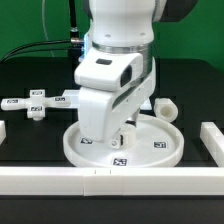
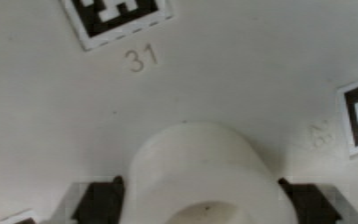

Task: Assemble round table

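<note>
The round disc (image 1: 150, 150) lies flat, rim up, with tags on its face. My gripper (image 1: 124, 138) reaches down over its centre. In the wrist view a short white cylinder leg (image 2: 197, 165) stands upright on the disc face (image 2: 51, 120), its top end with a small hole toward me. My gripper (image 2: 197, 205) has one dark finger (image 2: 101, 200) pressed on each side of the leg. The cross-shaped foot (image 1: 37, 102) lies on the black table at the exterior view's left, apart from the disc.
White border blocks run along the front (image 1: 110, 181) and stand at the exterior view's right (image 1: 212, 140) and left (image 1: 3, 130). A small white rounded piece (image 1: 165, 107) lies behind the disc on the exterior view's right. Tags (image 2: 119, 20) mark the disc face.
</note>
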Available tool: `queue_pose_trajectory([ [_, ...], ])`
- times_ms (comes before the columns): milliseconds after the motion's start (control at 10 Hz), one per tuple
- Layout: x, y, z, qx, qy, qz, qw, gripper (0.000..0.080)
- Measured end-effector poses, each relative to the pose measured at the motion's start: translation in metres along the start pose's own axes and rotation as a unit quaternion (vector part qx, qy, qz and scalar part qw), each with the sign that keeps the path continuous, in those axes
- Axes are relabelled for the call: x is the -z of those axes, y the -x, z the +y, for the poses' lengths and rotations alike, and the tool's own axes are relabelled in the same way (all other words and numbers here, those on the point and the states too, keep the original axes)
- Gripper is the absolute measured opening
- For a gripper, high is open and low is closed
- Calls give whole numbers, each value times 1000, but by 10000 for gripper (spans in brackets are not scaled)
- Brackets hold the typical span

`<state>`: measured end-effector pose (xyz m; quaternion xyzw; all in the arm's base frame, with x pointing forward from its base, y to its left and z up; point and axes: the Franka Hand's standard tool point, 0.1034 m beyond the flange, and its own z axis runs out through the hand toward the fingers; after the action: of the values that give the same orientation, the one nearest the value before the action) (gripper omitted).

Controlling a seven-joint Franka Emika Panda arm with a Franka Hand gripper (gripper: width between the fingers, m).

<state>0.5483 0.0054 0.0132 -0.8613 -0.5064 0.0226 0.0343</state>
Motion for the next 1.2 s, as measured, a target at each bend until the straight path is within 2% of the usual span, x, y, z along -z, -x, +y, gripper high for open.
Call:
queue_pose_trajectory([
  [500,-1,-26,-9,20,1,6,1000,409],
  [700,0,-32,-13,22,0,7,1000,409],
  [900,-1,-32,-13,19,0,7,1000,409],
  [1000,-1,-32,-13,19,0,7,1000,520],
  [1100,-1,-32,-13,19,0,7,1000,520],
  [1200,-1,-32,-13,19,0,7,1000,608],
])
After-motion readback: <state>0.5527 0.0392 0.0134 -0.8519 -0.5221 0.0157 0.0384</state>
